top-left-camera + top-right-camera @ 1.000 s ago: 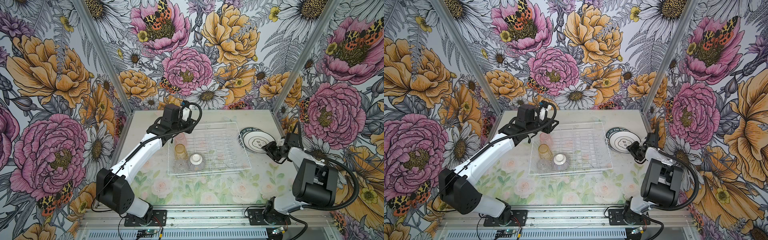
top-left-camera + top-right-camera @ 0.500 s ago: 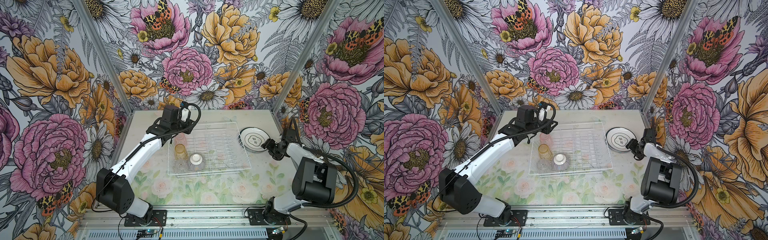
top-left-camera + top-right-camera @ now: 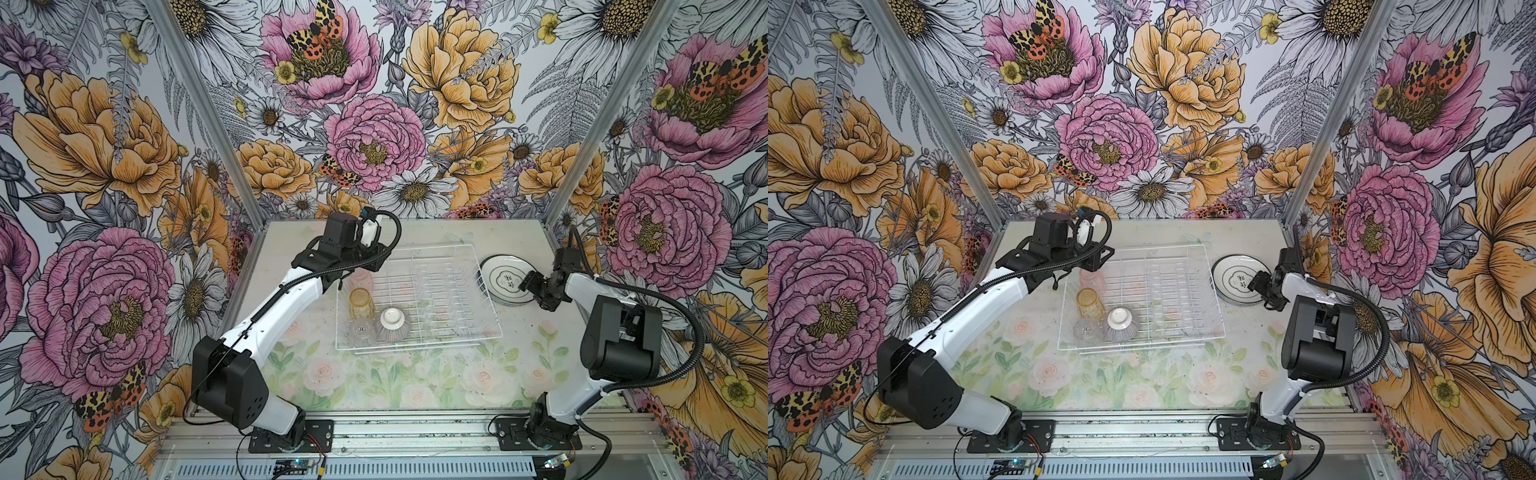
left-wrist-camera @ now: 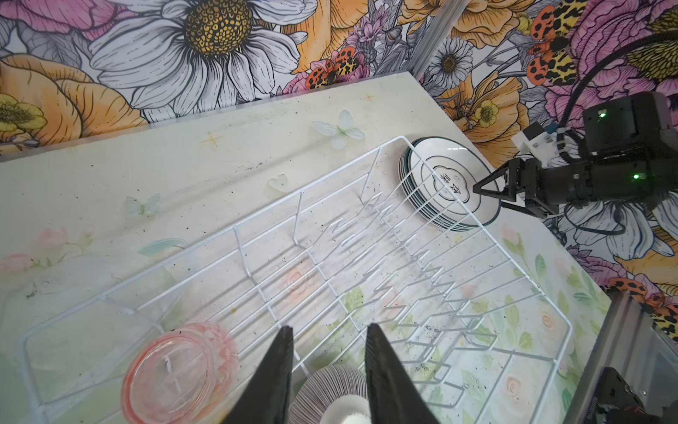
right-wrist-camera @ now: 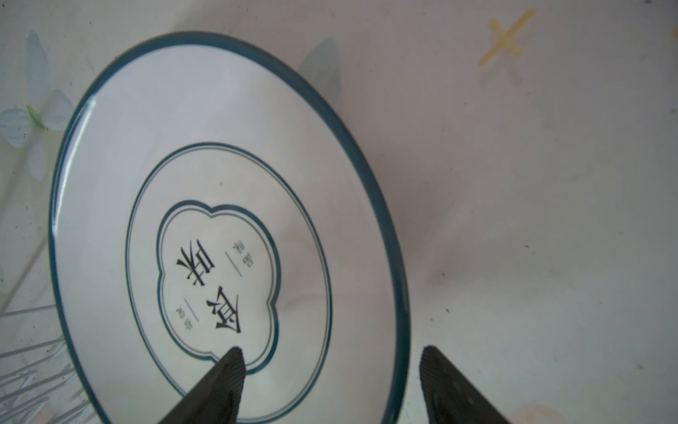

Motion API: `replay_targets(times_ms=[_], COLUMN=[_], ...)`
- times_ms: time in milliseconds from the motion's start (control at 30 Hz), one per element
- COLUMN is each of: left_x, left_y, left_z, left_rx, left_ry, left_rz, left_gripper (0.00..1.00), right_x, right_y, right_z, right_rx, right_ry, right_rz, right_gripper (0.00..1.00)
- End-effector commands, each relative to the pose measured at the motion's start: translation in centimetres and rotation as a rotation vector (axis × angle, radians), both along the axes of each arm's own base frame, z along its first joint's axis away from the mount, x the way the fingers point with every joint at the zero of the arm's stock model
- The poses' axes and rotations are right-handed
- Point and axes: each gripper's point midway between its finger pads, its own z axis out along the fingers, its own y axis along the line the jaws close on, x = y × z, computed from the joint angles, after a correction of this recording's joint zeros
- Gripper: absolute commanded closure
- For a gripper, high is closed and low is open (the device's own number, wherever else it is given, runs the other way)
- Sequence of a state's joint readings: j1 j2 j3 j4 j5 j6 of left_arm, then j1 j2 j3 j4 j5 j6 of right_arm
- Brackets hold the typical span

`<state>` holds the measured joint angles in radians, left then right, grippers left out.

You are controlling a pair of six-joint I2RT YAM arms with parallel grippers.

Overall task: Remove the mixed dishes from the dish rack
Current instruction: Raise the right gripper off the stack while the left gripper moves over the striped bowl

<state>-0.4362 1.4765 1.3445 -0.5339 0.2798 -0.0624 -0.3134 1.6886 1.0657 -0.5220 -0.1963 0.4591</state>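
The dish rack (image 3: 441, 291), a white wire basket, lies with its long axis across the counter (image 3: 395, 386), slightly skewed, its upright prongs in rows through the middle. At its left end three ribbed glass tumblers stand in a line from far to near: pink (image 3: 362, 279), amber (image 3: 361, 301), clear (image 3: 360, 330). I cannot tell which end of them is up. Just beside the clear one, the ribbed grey-purple bowl (image 3: 391, 322) sits upside down, its white foot pointing up.

The glossy, dark-rimmed plates (image 3: 507, 280) lie stacked flat and face up on the counter just past the rack's right short side. Whether the stack touches the wire I cannot tell.

The left gripper (image 4: 326, 328) hovers over the rack's left end with a narrow gap between its fingers, empty, the pink tumbler beside it. The right gripper (image 5: 330, 350) stands wide over the plate stack, one finger (image 5: 229, 370) above the printed centre and the other outside the rim, gripping nothing.

A broad stretch of counter runs between the rack's near side and the arm bases, with a narrower strip behind the rack.
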Motion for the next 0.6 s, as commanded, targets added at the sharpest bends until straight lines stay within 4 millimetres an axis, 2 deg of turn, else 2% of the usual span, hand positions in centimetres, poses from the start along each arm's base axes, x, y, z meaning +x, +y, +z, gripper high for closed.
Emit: replay_targets(times_ms=[0,100,167,300,400,567], left_x=[-2.8,-5.3,-6.8,-8.7,-8.0,-5.2], left_y=[0.2,-0.2,-0.6,-1.3,-0.3,2.6], left_z=[0.0,-2.0,-3.4,-5.9,-6.4,-5.9], left_rx=[0.108,0.235,0.300,0.342,0.354,0.316], left_ry=[0.034,0.075,0.094,0.151,0.170,0.196], left_rz=[-0.056,-0.088,-0.112,-0.133,-0.038,0.153], left_gripper=[0.62,0.58,0.58,0.61,0.62,0.59], right_x=[-0.6,-1.7,-1.9,-1.4,-0.8,0.0], right_y=[-2.3,-3.1,-2.9,-0.2,2.9,7.7], right_z=[3.4,5.7,7.3,10.0,11.2,12.2], right_rx=[-0.103,-0.158,-0.172,-0.155,-0.153,-0.118], right_ry=[-0.047,-0.070,-0.102,-0.170,-0.199,-0.233], right_rz=[-0.015,-0.016,-0.006,0.073,0.158,0.272], right_gripper=[0.22,0.21,0.21,0.22,0.23,0.23])
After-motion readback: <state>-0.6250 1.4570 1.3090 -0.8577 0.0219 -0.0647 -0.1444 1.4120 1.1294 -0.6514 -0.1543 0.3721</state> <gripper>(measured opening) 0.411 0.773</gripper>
